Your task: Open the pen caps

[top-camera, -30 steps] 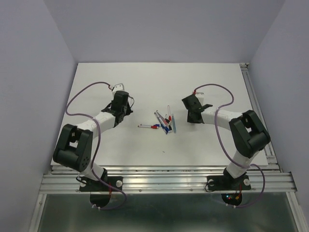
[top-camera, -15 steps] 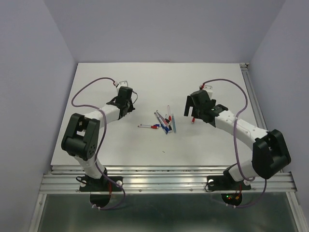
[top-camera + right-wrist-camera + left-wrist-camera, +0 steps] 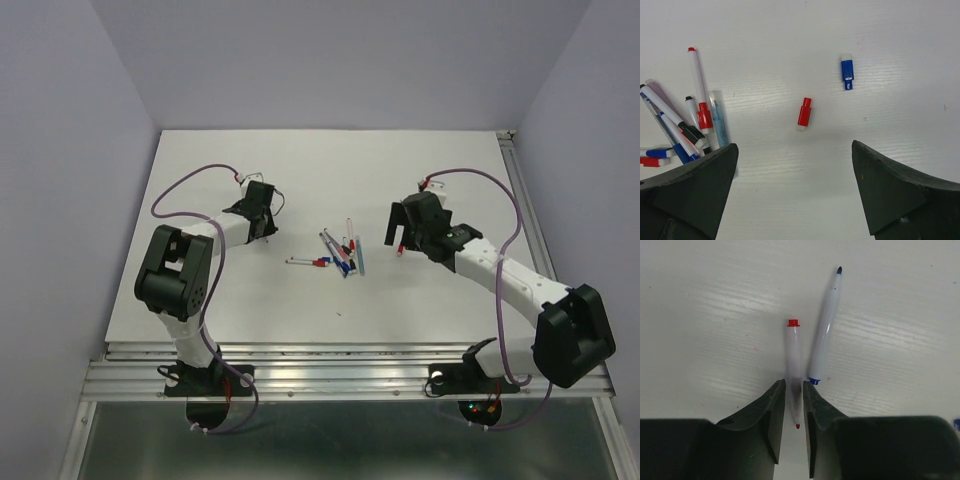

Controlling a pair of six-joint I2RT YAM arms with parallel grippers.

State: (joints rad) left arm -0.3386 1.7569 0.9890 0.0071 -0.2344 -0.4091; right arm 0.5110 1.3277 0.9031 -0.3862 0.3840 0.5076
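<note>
Two pens unseen from above: left gripper straddles the red-tipped pen, grip unclear; right gripper spread wide.

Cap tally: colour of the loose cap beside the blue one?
Red cap, clearest in right wrist view.

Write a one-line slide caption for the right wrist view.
Right gripper, jaws open, above loose red cap and blue cap; pens piled at left.

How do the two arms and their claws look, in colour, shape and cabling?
The left arm and right arm are built alike: white tubular links between bulky black joint housings. A thin purple cable loops loosely along each. The left claw and right claw each have two matte black, wedge-shaped fingers tapering to the tips. No lettering is legible.
</note>
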